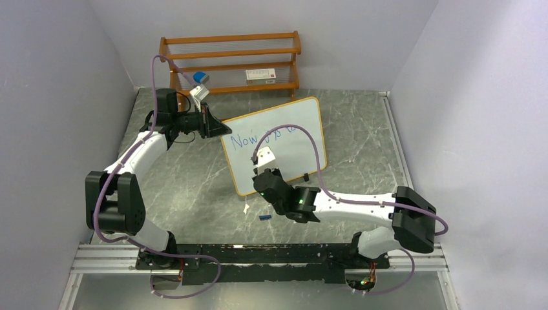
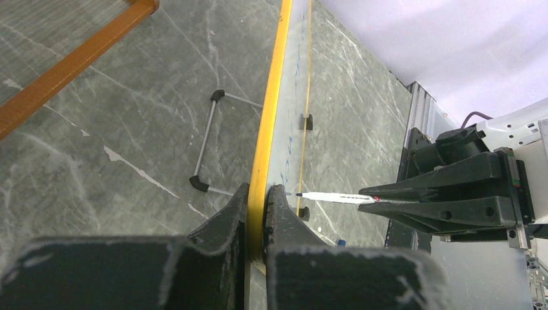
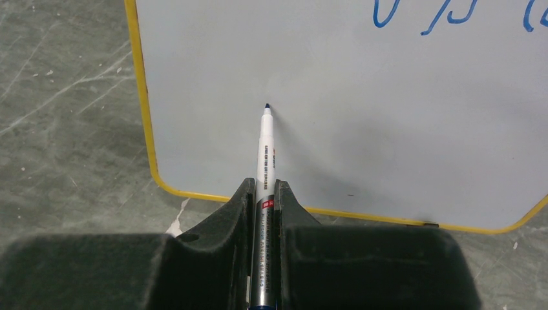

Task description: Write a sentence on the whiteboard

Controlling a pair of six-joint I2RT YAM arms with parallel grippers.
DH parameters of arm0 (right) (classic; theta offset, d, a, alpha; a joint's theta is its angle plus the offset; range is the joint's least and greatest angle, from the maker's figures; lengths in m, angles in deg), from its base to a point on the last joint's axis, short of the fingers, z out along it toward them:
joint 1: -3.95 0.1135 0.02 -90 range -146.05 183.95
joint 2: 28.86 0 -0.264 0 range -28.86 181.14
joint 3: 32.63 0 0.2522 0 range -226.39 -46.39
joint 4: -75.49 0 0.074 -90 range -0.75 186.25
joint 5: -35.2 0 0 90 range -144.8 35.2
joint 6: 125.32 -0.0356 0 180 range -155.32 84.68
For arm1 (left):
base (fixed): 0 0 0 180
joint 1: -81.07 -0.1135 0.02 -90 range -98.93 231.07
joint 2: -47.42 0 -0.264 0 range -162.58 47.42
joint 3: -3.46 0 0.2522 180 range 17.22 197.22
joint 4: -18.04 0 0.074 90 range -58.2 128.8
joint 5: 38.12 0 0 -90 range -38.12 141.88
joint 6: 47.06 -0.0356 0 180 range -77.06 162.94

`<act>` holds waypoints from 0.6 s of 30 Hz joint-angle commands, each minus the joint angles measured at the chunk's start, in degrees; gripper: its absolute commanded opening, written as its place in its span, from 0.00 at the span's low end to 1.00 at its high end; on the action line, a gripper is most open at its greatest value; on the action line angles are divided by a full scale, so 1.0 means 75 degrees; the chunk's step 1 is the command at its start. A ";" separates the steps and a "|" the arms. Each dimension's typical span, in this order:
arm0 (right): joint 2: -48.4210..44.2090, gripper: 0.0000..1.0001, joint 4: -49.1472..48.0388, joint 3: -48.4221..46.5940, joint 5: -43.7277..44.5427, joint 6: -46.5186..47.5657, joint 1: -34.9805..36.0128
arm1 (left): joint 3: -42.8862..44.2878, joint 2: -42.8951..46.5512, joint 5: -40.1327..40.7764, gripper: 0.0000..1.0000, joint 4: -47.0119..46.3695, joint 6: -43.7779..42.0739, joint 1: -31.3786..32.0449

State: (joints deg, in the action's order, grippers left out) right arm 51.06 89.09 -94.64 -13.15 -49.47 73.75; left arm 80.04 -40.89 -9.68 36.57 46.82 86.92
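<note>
The whiteboard (image 1: pixel 284 139) stands tilted on the table, white with an orange-yellow frame. One row of the sentence (image 1: pixel 258 138) in blue shows near its top, starting "Now"; the word "embrace" is not in view. My left gripper (image 1: pixel 216 126) is shut on the board's left frame edge (image 2: pixel 271 97), one finger on each side. My right gripper (image 3: pixel 265 187) is shut on a white marker (image 3: pixel 265 139) with a blue tip. The tip points at the blank lower left of the board (image 3: pixel 362 116), below the lettering (image 3: pixel 446 13). I cannot tell whether the tip touches. The marker also shows in the left wrist view (image 2: pixel 336 197).
A brown wooden shelf rack (image 1: pixel 232 61) stands at the back wall, holding a blue and white eraser (image 1: pixel 200 77) and a white box (image 1: pixel 262 75). A blue cap (image 1: pixel 263 217) lies before the board. A wire stand (image 2: pixel 210 139) props the board behind.
</note>
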 commanded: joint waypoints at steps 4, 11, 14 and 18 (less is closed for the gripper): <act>0.0128 0.00 -0.0166 -0.0246 0.0218 -0.0059 -0.0067 | -0.0386 -0.0471 0.1517 0.05 0.0775 -0.1056 0.0322; 0.0172 0.00 -0.0108 -0.0304 0.0189 -0.0089 -0.0139 | -0.0385 -0.0459 0.1523 0.05 0.0781 -0.1067 0.0322; 0.0200 0.00 -0.0066 -0.0334 0.0172 -0.0099 -0.0173 | -0.0387 -0.0459 0.1523 0.05 0.0781 -0.1065 0.0322; 0.0216 0.00 -0.0014 -0.0346 0.0142 -0.0111 -0.0198 | -0.0396 -0.0459 0.1507 0.05 0.0780 -0.1064 0.0322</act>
State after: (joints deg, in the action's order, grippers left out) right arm 52.00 89.48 -95.62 -13.24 -49.49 72.94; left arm 80.02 -40.89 -9.68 36.57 46.82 86.92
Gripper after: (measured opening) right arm 0.132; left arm 0.092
